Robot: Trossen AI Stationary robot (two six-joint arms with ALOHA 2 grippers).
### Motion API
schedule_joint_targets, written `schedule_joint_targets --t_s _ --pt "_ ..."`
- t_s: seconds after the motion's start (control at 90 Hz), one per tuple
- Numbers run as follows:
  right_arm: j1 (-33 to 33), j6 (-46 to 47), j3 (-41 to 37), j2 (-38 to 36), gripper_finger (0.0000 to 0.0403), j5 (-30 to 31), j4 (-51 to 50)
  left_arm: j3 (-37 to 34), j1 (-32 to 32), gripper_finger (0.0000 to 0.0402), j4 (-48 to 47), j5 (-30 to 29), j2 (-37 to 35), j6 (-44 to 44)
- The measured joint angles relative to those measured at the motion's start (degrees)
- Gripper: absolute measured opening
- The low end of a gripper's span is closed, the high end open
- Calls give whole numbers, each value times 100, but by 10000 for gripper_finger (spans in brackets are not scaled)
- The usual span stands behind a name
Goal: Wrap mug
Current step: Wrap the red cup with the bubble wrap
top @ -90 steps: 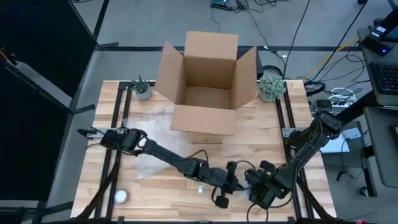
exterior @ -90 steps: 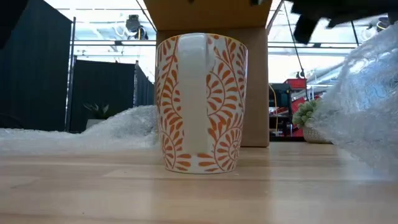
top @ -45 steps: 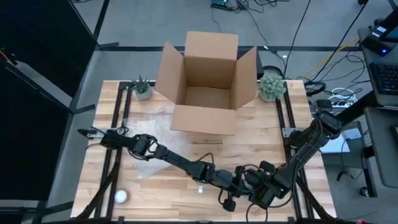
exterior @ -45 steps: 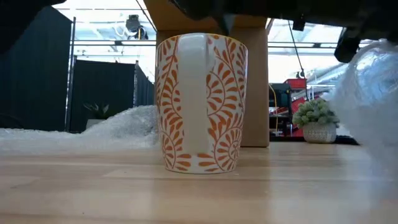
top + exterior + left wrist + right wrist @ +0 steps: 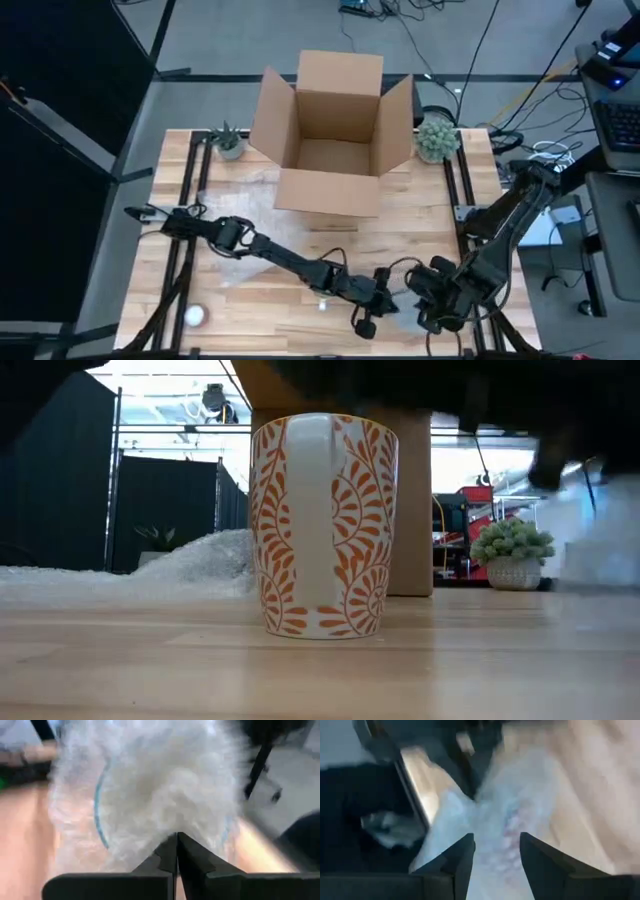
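Observation:
A white mug (image 5: 322, 525) with orange leaf sprigs stands upright on the wooden table, its handle facing the low camera. A sheet of clear bubble wrap (image 5: 160, 785) is in front of my left gripper (image 5: 176, 840), which is shut on it near the table's front edge (image 5: 385, 295). My right gripper (image 5: 496, 845) is open just to the right (image 5: 432, 295), with blurred wrap (image 5: 495, 820) showing between its fingers. I cannot tell whether they touch it. The wrap shows as a blur at the right of the low view (image 5: 600, 530). My left gripper pinches the bubble wrap (image 5: 175, 827) between its two fingertips. The sheet spreads out beyond the fingers. Which edge or how many layers it has, I cannot tell.
An open cardboard box (image 5: 335, 140) stands at the middle of the far side, with a small potted plant on each side of it (image 5: 229, 141) (image 5: 436, 137). More bubble wrap (image 5: 235, 262) lies on the left half of the table. A small white ball (image 5: 193, 316) rests near the front left corner.
My left gripper has shifted slightly to the right, taking the bubble wrap with it. In the low view the wrap has drawn off to the right, away from the mug. My right gripper has backed toward the right edge. The mug has stayed put.

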Motion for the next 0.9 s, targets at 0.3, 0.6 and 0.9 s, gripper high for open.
schedule_joint_targets --t_s 0.3,0.6,0.9 --pt "136 43 -15 665 144 84 -412 22 1 0 58 -48 -148 -2" --pt "617 422 -12 507 144 -1121 -52 26 2 0 42 -50 -200 0" --pt "1136 1288 -9 1083 144 -892 271 37 2 0 51 -50 -200 3"
